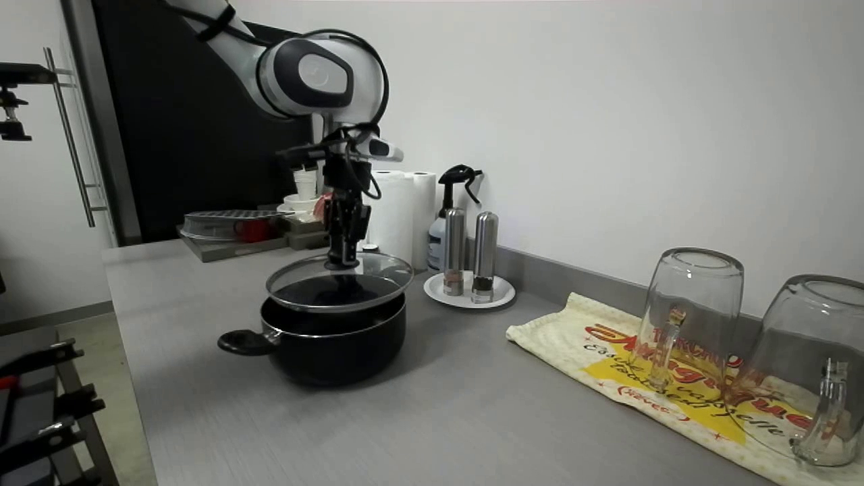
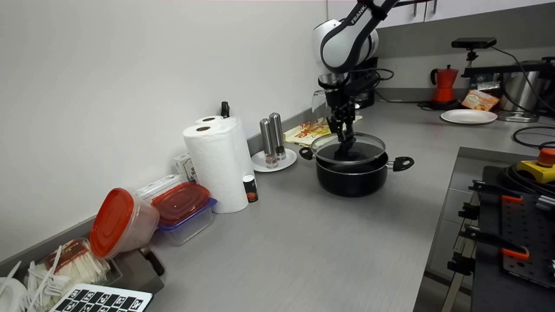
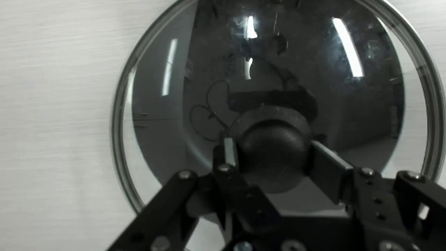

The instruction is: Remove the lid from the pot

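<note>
We see the end effector (image 3: 273,148) closed to the width of the knob (image 3: 273,164) and gripping it, the lid (image 1: 341,287) held just above the pot (image 1: 337,354). Should the rounded knob slip, we expect the lid to tilt and drop onto the pot. A low sideways swing may topple the mills (image 1: 454,250) on their plate (image 1: 433,290); we note paper towels (image 2: 217,169) and glass mugs (image 1: 698,297) also along the table (image 2: 329,251).

Arm (image 1: 244,67): mine was white and rounded, with a dark oval patch (image 1: 287,73) around a pale disc (image 1: 324,73)
Lettering (image 2: 358,14): I read "FRANK" in white on black
Cable (image 1: 385,77): was black and ran in a loop
Strap (image 1: 216,23): was black, wrapped round the arm
Claw (image 3: 275,157): looked black to me, jointed
Pads (image 3: 230,152): showed grey edges
Screws (image 3: 184,174): were silver, round-headed
</note>
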Robot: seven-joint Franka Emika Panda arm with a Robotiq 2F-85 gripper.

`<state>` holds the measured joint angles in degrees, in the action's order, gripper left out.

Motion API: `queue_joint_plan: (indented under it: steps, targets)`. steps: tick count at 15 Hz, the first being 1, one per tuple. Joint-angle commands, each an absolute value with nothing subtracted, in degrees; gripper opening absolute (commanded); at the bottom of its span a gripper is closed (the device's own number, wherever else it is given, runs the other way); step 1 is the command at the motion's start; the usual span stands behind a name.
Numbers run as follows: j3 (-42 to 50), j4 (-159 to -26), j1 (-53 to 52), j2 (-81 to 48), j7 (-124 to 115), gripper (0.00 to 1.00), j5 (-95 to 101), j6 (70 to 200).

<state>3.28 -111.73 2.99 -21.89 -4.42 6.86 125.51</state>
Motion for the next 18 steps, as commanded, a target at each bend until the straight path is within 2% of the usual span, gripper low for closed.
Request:
queue_joint_plan:
  steps: [1,8,12,18]
  targets:
    - [3.41,-114.95,1.5,-10.98,-4.11,0.26,8.44,124.89]
    - [-1.38,-109.47,-3.6,-3.47,-5.3,0.26,15.27,118.47]
    - [-6.5,-102.76,-8.38,-7.19,-5.42,0.26,19.78,115.21]
    - [-9.83,-92.81,-14.43,-18.06,-6.52,0.26,22.59,118.57]
